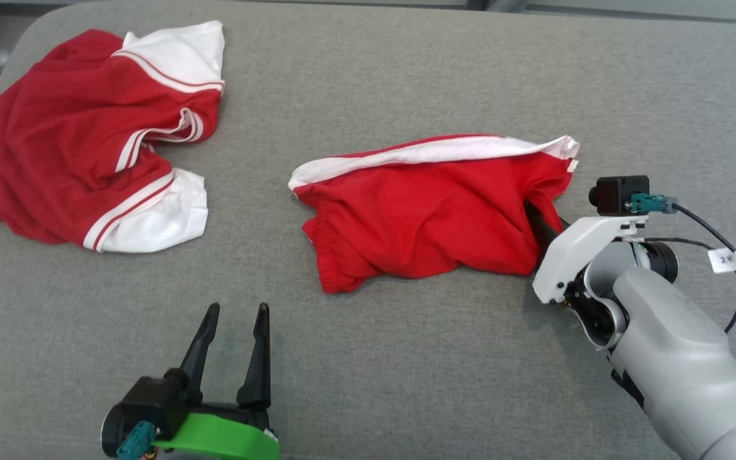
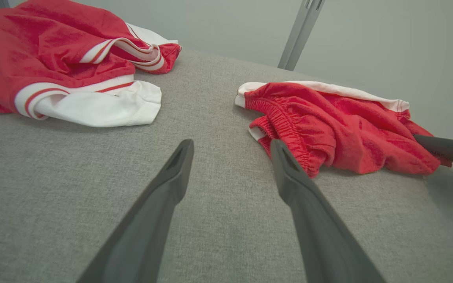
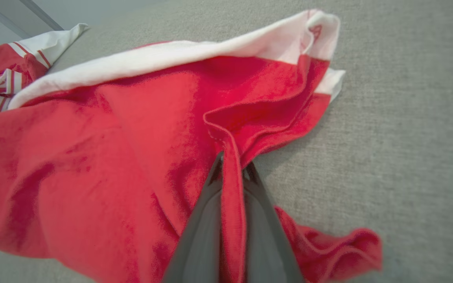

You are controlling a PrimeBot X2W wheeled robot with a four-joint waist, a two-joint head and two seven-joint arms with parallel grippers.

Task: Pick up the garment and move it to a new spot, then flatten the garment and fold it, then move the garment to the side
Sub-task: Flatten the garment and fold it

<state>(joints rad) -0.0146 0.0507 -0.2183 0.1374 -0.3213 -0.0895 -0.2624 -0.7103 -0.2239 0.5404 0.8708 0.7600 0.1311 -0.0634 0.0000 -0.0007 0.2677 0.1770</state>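
Observation:
A crumpled pair of red shorts with a white side stripe, the garment [image 1: 425, 211], lies mid-table on the grey cloth surface. My right gripper [image 1: 539, 231] is at its right end, fingers buried in the fabric. In the right wrist view the right gripper [image 3: 232, 175] is shut on a red hem fold of the garment [image 3: 112, 157]. My left gripper [image 1: 237, 310] stands open near the front edge, left of the garment and apart from it. In the left wrist view the left gripper [image 2: 231, 146] holds nothing, and the garment [image 2: 348, 129] lies ahead to the right.
A second red and white garment [image 1: 68, 140] lies rumpled at the table's far left, also seen in the left wrist view [image 2: 34, 59]. The grey table [image 1: 406, 358] has bare room along the front and right. A cable [image 1: 735, 255] loops beside my right wrist.

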